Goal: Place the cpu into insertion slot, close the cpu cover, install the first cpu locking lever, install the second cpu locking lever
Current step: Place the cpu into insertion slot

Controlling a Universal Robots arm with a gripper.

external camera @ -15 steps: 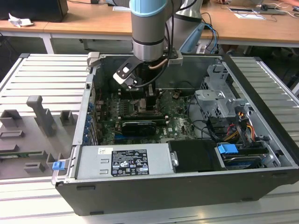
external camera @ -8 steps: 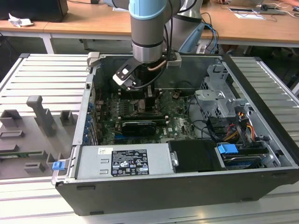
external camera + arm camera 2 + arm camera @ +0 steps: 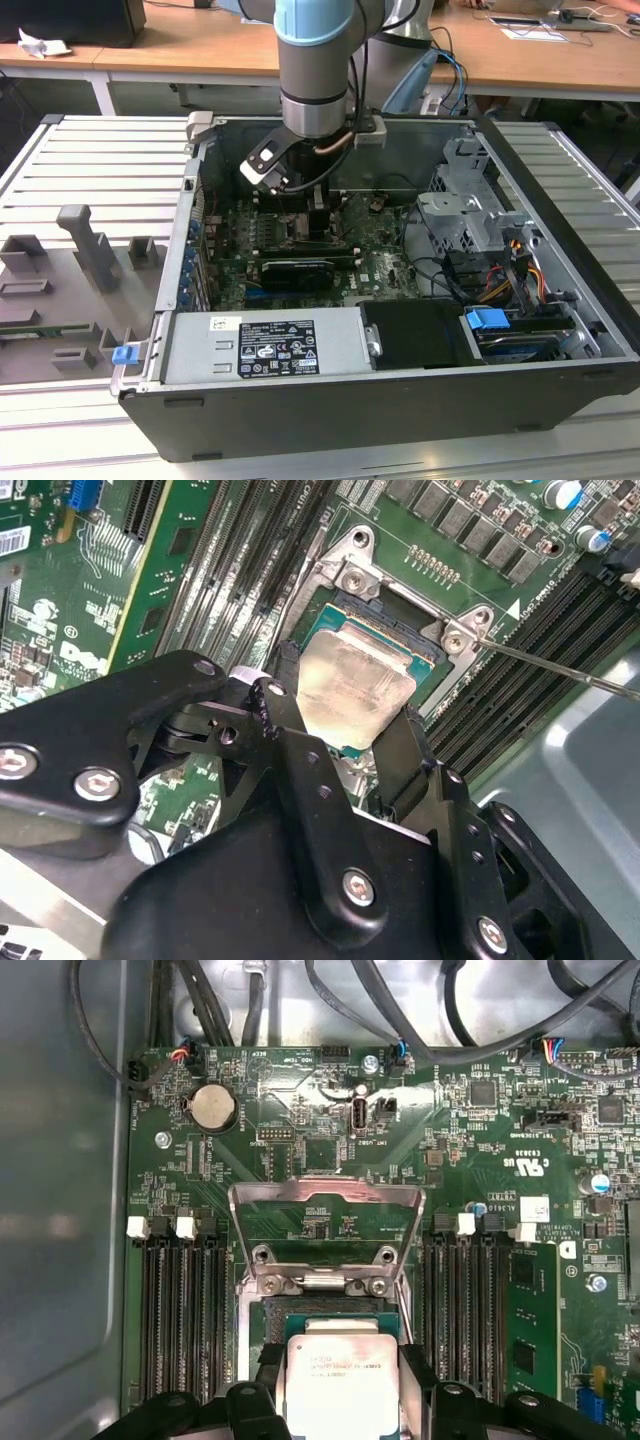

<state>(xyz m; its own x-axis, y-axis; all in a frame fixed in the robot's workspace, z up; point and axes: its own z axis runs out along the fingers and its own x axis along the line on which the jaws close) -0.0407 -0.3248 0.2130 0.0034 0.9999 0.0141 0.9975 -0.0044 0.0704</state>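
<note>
Second wrist view — claw (image 3: 345, 712) clamps cpu (image 3: 355, 680) edges, over insertion slot (image 3: 396, 630)

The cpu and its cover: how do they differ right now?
The cpu is a solid pale plate; the cover is a frame with a large window. The cpu lies face up over the slot, between the fingers of the gripper; the cover stands tipped up, open, at the slot's edge. Both are silvery, squarish and about socket-sized.
</note>
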